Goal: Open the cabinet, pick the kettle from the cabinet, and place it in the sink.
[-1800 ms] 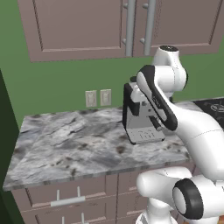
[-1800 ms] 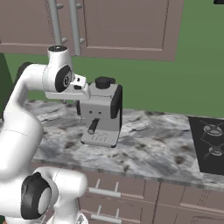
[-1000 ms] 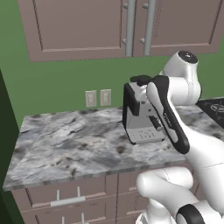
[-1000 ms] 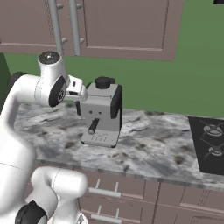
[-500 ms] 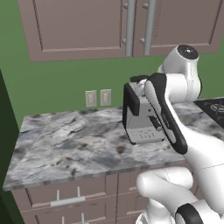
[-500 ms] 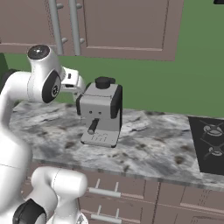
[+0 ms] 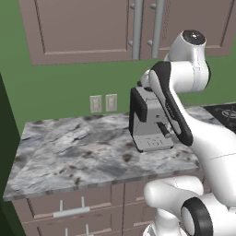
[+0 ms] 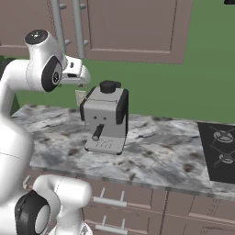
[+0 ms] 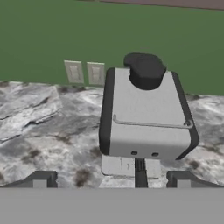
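The grey marble counter [image 7: 69, 152] carries a coffee machine [image 8: 106, 121] in front of a green wall [image 7: 60, 80] with two sockets [image 9: 85, 72]. The cabinet [image 7: 92, 27] at 12 o'clock has both doors closed. The gripper [image 9: 111, 179] stands wide and released, holding nothing, above the machine.

Even, flat, shadowless rendered light

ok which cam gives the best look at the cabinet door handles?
Left base view: both silver bar handles run down the middle of the closed cabinet, lower ends visible. Right base view shows them at the upper left, partly behind the arm. Hand view catches just a sliver of the cabinet's bottom edge.
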Controlling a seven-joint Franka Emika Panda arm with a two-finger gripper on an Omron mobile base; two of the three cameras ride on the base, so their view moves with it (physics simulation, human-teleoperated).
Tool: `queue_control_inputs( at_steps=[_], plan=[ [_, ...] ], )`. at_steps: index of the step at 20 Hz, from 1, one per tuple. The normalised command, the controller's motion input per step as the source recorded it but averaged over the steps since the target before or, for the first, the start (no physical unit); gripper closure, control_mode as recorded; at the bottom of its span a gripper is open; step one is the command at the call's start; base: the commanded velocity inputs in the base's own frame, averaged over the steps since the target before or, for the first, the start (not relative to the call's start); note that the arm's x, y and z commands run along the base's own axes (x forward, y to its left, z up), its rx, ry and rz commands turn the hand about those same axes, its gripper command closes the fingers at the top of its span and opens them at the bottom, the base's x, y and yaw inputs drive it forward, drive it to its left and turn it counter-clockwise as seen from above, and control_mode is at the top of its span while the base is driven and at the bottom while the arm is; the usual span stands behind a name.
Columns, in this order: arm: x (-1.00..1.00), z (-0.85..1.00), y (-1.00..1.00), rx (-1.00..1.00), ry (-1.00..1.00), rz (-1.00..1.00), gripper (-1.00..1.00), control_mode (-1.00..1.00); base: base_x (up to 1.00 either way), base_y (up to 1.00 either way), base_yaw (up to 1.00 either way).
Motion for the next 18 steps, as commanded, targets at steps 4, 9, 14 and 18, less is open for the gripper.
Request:
queue_control_inputs(
  at_steps=[4,9,14,18],
  plan=[
    [0.12,0.43,-0.07,0.0,-0.09,-0.07,-1.0,-1.0,0.0,0.0,0.0],
    [0.13,0.41,-0.04,0.0,-0.12,-0.08,-1.0,-1.0,0.0,0.0,0.0],
    [0.13,0.39,-0.01,0.01,-0.14,-0.06,-1.0,-1.0,0.0,0.0,0.0],
    [0.23,0.32,-0.03,0.04,0.0,-0.03,-1.0,-1.0,0.0,0.0,0.0]
  ],
)
